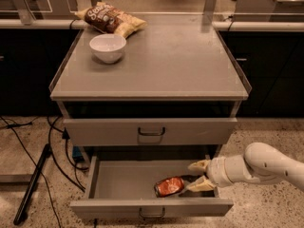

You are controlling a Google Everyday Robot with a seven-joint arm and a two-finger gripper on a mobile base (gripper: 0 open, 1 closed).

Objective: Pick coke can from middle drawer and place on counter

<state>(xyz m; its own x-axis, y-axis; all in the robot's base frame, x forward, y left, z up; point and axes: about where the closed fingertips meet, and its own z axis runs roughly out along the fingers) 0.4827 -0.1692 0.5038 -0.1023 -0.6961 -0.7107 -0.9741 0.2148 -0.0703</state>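
Progress is sitting at the reach: the middle drawer [118,186] is standing open, the coke can [169,186] is lying inside, the gripper [191,177] is hovering beside it, fingers spread wide, empty. Grasp, lift and counter [161,65] placement are waiting.

Our white arm [273,163] reaches in from the lower right of the view, nearly level and pointing left. At its end our gripper [192,177] sits low, its two tan fingers [200,165] spread apart, one above the other.
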